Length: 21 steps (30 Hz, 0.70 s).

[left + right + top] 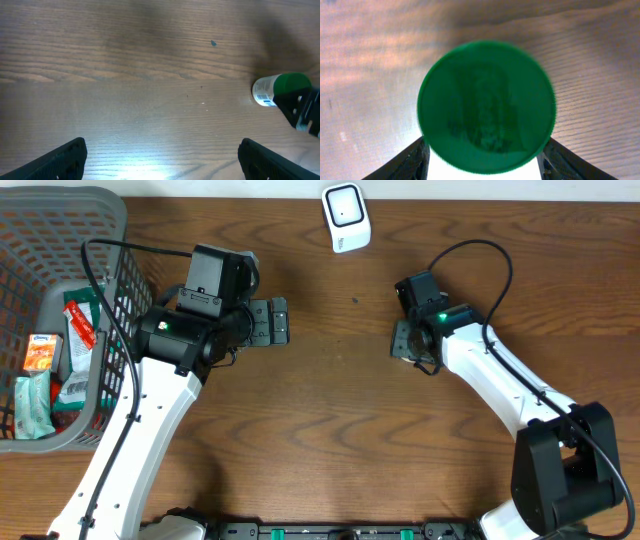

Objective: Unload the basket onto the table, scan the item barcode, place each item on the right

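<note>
overhead view, stock of one wood-grain tabletop [330, 440].

- white scanner unit [345, 218]: far centre, well apart from both arms.
- grey mesh basket [60, 195]: far left, holding several packets.
- left claw [272, 322]: left of centre, jaws wide, nothing between them, over bare wood.
- right claw [408, 340]: right of centre, pointing down over the task's thing.
- green-capped bottle [486, 107]: white labelled body, apparently upright on the tabletop, cap facing the right wrist camera, hidden under the claw in the overhead view. the right claw's fingers [415, 160] stand on either side of the body. the cap hides the contact, so i cannot tell whether they press it or only flank it.

hazards, as judged:
- an off-centre squeeze on a round body may tip or spin the bottle.
- a light hold may let it slip on the lift.
- a finger may cover the barcode, or the label may face away from the scanner unit, and no read results.
</note>
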Motion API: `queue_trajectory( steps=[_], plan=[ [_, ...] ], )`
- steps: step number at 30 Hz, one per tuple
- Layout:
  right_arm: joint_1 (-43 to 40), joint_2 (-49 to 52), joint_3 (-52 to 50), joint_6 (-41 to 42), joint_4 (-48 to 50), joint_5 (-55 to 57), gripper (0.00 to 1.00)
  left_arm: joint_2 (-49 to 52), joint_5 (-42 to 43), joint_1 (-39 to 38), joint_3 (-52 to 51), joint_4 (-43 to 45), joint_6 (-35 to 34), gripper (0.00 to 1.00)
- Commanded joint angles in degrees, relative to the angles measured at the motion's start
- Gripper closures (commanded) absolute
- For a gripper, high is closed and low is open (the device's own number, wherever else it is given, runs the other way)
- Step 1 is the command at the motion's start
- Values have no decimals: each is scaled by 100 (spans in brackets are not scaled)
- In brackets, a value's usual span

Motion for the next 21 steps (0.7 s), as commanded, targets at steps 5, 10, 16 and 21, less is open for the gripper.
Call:
queue_trajectory(
  steps=[5, 10, 16, 21],
  plan=[
    [-46, -188, -31, -2232, -367, -286, 42, -52, -35, 24, 76, -17, -9, 4],
    [-94, -267, 55, -1366, -356, -293, 33, -52, -35, 24, 76, -17, -9, 4],
    [-184, -498, 127, 1283, -164, -284, 1, -52, -35, 24, 76, -17, -9, 4],
    [-286, -461, 107, 2592, 254, -79, 4, -52, -35, 24, 76, -17, -9, 4]
  ],
)
